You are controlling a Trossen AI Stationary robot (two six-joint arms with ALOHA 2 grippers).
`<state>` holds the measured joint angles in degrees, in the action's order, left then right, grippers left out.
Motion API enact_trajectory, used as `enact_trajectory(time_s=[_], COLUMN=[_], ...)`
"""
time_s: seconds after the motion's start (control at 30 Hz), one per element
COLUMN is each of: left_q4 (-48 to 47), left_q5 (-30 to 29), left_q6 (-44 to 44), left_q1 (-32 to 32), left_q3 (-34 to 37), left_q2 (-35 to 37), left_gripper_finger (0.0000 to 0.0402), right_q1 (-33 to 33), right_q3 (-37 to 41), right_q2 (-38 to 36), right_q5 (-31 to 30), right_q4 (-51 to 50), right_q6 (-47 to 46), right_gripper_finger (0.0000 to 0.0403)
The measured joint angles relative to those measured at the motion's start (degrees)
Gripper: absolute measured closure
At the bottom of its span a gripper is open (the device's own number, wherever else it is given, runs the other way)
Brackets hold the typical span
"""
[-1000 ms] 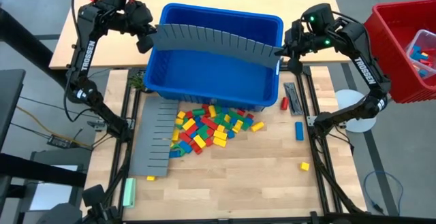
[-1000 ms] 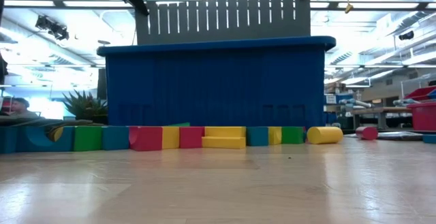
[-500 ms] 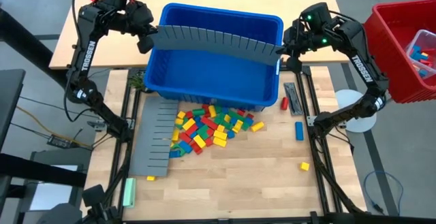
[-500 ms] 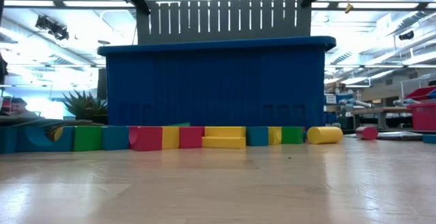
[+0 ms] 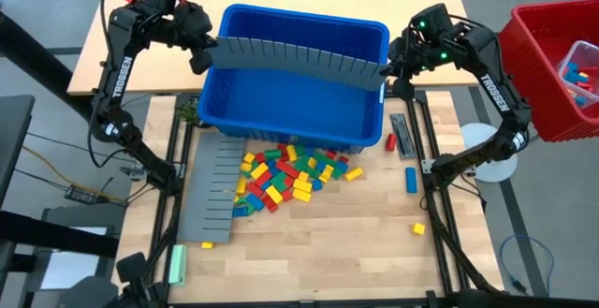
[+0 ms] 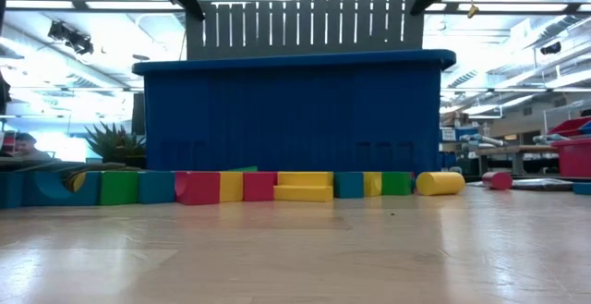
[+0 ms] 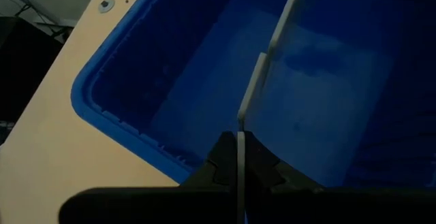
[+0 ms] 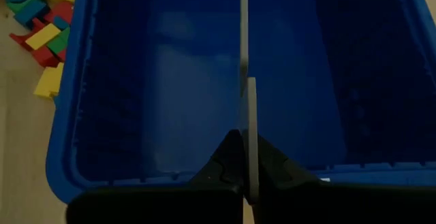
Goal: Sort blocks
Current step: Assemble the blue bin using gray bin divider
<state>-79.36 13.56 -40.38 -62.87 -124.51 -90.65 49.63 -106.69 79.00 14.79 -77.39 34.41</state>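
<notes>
A long grey ridged panel [image 5: 295, 60] hangs on edge across the open blue bin [image 5: 281, 121], its slotted edge up [image 6: 305, 22]. My left gripper [image 5: 208, 53] is shut on its left end and my right gripper [image 5: 386, 69] on its right end. The blocks [image 5: 285, 175], red, yellow, green and blue, lie in a heap on the table against the bin's near wall [image 6: 277, 186]. In the right wrist view a few of the blocks [image 8: 44, 37] show beside the bin. My left gripper pinches the panel's left end [image 7: 240, 152] between its two fingers, one on each face. The fingers slant down from the table's far left. The panel stands on edge above the bin; its lower edge is hidden behind the bin's rim. My right gripper pinches the panel's right end [image 8: 250, 125] between its two fingers, one on each face. The fingers slant down from the table's far right, in line with the panel's length. This end hangs over the bin's right rim.
A second grey panel [image 5: 213, 188] lies flat left of the heap, a pale green bar [image 5: 178, 264] nearer the front. Loose bricks [image 5: 410, 179] [image 5: 418, 227] lie at the right. A red bin [image 5: 552, 65] with more bricks stands off the table's right.
My right gripper has shifted slightly and turned, and the panel's right end has sunk a little. The panel, which slanted up to the right, now hangs nearly level over the bin. Its left end has stayed where it was.
</notes>
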Motion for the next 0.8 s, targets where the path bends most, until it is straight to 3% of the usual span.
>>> enact_trajectory(time_s=[0.23, 0.67, 0.8], left_q4=[-0.1, -1.6, -0.7], left_q5=[-0.6, -1.1, -1.9], left_q6=[0.0, 1.1, 1.6], left_q1=[0.0, 0.0, -0.1], left_q3=[4.7, 5.2, 9.5], left_q2=[0.0, -1.7, -2.0], left_gripper_finger=[0.0392, 0.0392, 0.0392], right_q1=[0.0, 0.1, 0.1], right_q3=[0.2, 9.2, 10.4], right_q2=[0.1, 0.1, 0.2], right_q5=[-0.1, -0.1, -0.2], right_q4=[-0.3, 2.5, 3.5], right_q6=[-0.5, -0.9, -1.3], right_gripper_finger=[0.0403, 0.0403, 0.0403])
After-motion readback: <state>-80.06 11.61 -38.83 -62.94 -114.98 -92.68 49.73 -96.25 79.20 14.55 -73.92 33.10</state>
